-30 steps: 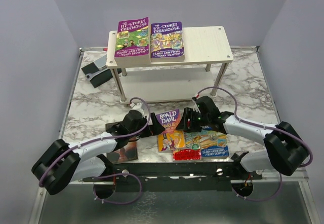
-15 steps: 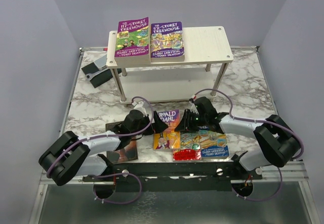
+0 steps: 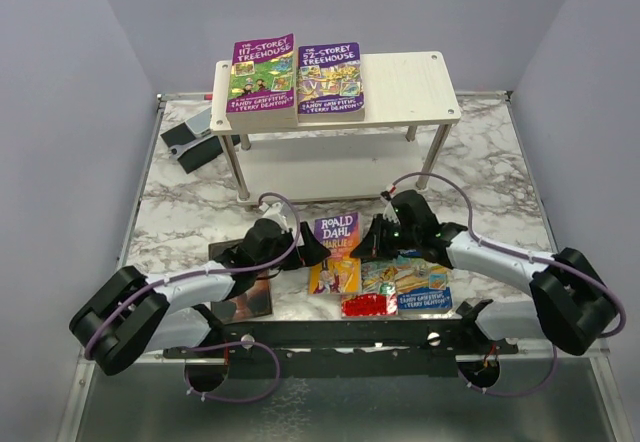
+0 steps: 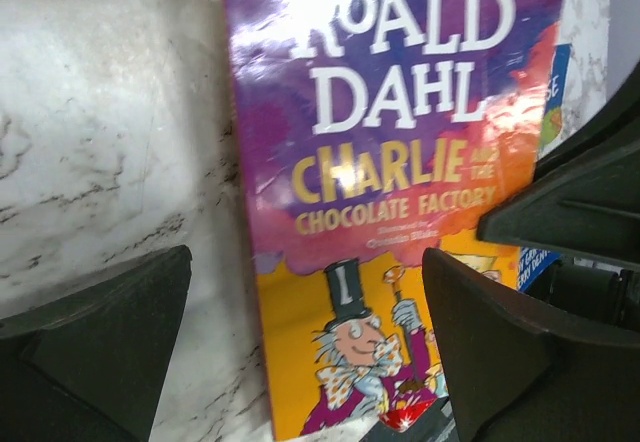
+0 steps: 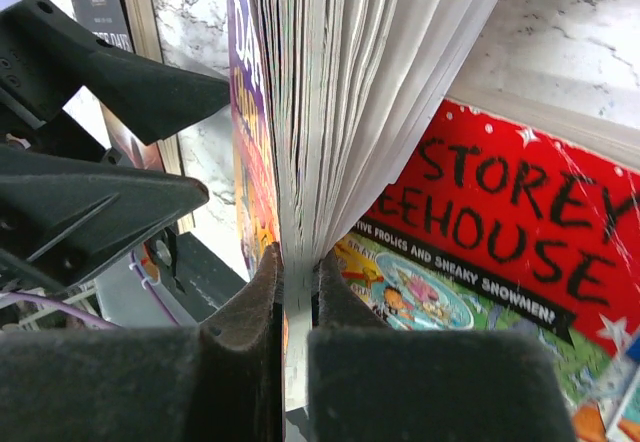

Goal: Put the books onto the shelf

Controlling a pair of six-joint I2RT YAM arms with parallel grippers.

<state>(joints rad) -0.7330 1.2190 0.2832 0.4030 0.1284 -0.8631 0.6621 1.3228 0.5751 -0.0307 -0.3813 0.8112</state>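
two purple books (image 3: 262, 74) up top on the shelf (image 3: 410, 82), right pincer (image 5: 297, 262) tight on the Dahl book (image 4: 390, 192), left pincer (image 4: 305, 262) spread wide

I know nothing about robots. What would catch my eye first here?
First, the bright purple-and-yellow Roald Dahl book at the near middle of the marble table. The right gripper pinches it by its page edge, and the left gripper stands open facing its cover. Behind, two purple Treehouse books lie flat side by side on the left end of the pale wooden shelf.
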